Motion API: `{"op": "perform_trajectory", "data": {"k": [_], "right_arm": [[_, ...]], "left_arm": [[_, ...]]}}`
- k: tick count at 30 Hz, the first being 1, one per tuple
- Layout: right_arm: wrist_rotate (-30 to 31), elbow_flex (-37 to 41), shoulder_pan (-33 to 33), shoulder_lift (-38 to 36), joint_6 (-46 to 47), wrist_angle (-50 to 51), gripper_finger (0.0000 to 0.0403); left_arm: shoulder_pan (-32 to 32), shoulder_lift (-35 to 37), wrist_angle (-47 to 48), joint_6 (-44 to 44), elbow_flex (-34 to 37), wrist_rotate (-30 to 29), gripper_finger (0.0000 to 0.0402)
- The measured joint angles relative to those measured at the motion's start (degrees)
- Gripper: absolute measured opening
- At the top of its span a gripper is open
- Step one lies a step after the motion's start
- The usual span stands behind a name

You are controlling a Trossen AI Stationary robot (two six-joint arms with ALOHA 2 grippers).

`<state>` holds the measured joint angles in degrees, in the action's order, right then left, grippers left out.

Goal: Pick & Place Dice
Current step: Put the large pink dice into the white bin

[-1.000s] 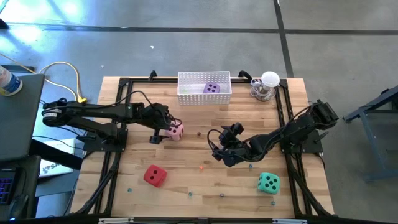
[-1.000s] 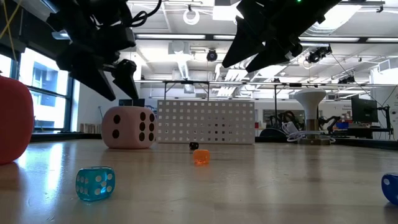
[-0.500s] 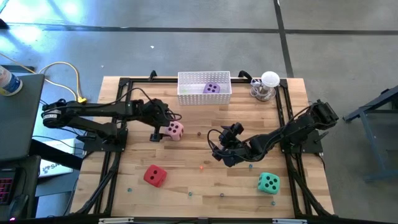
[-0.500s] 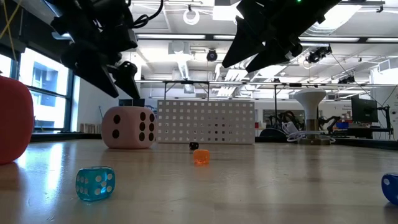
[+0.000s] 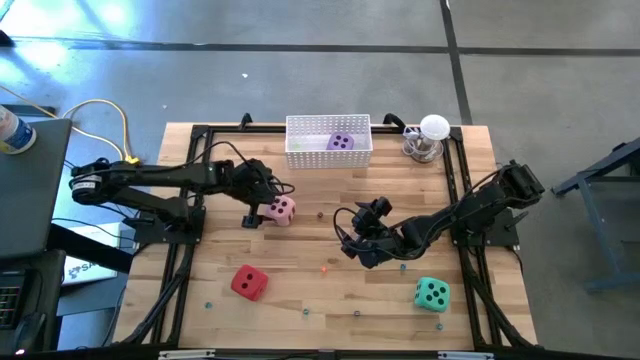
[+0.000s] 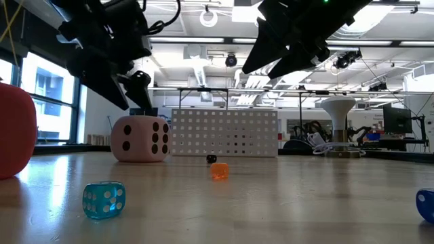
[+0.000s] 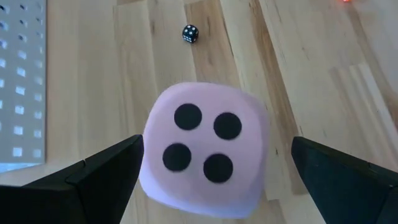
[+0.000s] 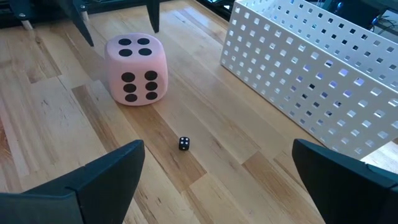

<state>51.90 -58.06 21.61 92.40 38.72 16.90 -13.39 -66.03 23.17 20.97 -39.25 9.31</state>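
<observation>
Your wooden table sits on grey floor. Left gripper hovers spread over the pink die, left of centre; right gripper waits spread mid-frame. The purple die lies in the white basket, top centre.

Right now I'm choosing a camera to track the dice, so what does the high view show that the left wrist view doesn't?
Only the high view shows the purple die in the white basket, the red die, the green die and the right gripper. Only the left wrist view shows the open left gripper straddling the pink die's four-pip face. Both show the pink die and small black die.
</observation>
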Motion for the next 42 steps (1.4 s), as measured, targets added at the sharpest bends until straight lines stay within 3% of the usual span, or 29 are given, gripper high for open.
{"op": "perform_trajectory", "data": {"k": [9, 42], "right_arm": [[0.0, 0.0, 0.0, 0.0, -0.1, 0.0, 0.04], [0.0, 0.0, 0.0, 0.0, -0.9, -0.1, 0.04]], "left_arm": [[0.0, -4.3, -2.5, 1.5, -0.1, -1.7, 0.0399], [0.9, -4.2, -4.4, 6.7, 0.1, -4.2, 0.0399]]}}
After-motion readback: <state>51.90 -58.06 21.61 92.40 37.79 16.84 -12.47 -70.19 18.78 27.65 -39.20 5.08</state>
